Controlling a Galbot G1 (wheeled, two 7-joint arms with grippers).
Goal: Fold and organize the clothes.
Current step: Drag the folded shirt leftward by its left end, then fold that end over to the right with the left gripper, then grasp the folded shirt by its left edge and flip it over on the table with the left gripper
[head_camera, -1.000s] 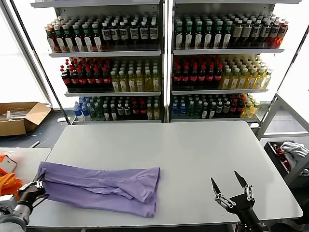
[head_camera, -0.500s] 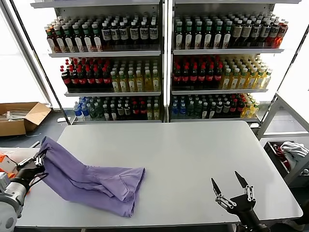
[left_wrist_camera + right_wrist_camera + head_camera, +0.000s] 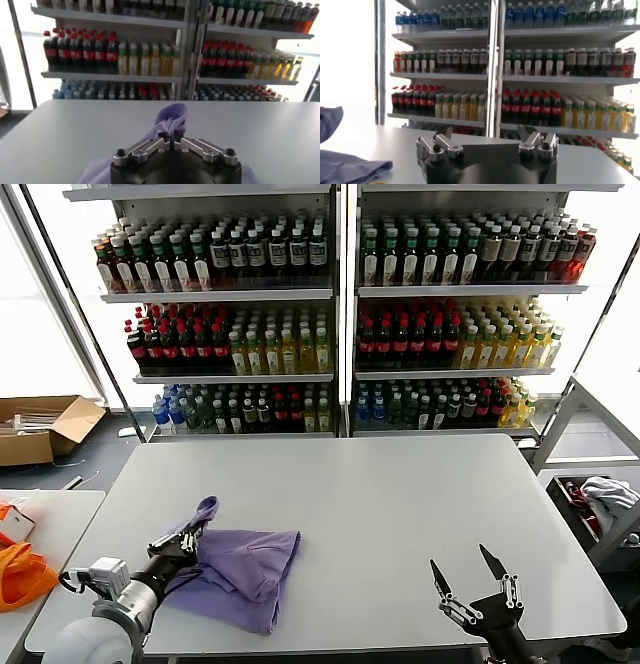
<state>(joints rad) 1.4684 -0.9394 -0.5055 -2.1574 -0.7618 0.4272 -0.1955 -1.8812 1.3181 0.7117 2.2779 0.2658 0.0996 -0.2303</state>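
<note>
While the lavender T-shirt (image 3: 240,572) is lying bunched at the table's (image 3: 400,504) front-left, your left hand (image 3: 188,533) is pinching its raised corner tight, and your right hand (image 3: 468,572) is hovering front-right, fingers spread.

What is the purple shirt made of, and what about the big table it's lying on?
The purple shirt looks like thin, soft cloth, probably cotton: it bunches and droops in wrinkly folds where the left gripper pinches it with shut jaws. The table top looks hard and smooth, maybe painted metal or laminate: it is flat, pale grey and faintly shiny. Its exact material can't be told.
</note>
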